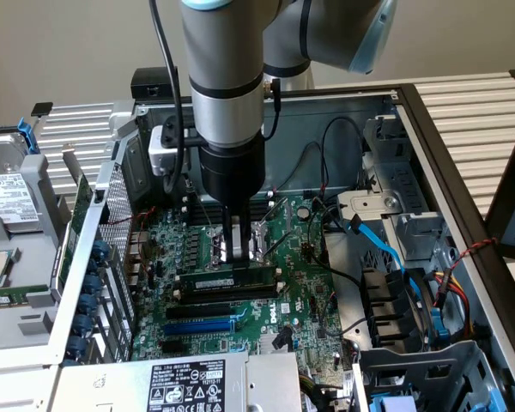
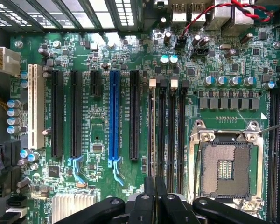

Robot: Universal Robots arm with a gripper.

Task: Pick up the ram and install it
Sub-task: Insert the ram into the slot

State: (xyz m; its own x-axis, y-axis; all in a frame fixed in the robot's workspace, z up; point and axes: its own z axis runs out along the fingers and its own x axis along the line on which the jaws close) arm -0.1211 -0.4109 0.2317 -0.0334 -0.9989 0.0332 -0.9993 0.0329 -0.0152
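The ram (image 1: 210, 281) is a thin green stick with a white label. It stands on edge along the first black memory slot on the motherboard (image 1: 300, 292), in the middle of the open case. My gripper (image 1: 237, 257) comes straight down onto its top edge, fingers together, shut on the ram near its middle. In the wrist view the ram (image 2: 151, 130) appears edge-on as a thin line in the memory slot nearest the blue expansion slot, running out from my gripper (image 2: 155, 184). Whether it is fully seated I cannot tell.
More black memory slots (image 2: 172, 130) lie beside the ram, then the bare CPU socket (image 2: 224, 168). A blue expansion slot (image 2: 114, 116) and black slots lie on the other side. Blue and black cables (image 1: 386, 249) hang at the exterior view's right. A power supply (image 1: 189, 382) sits in front.
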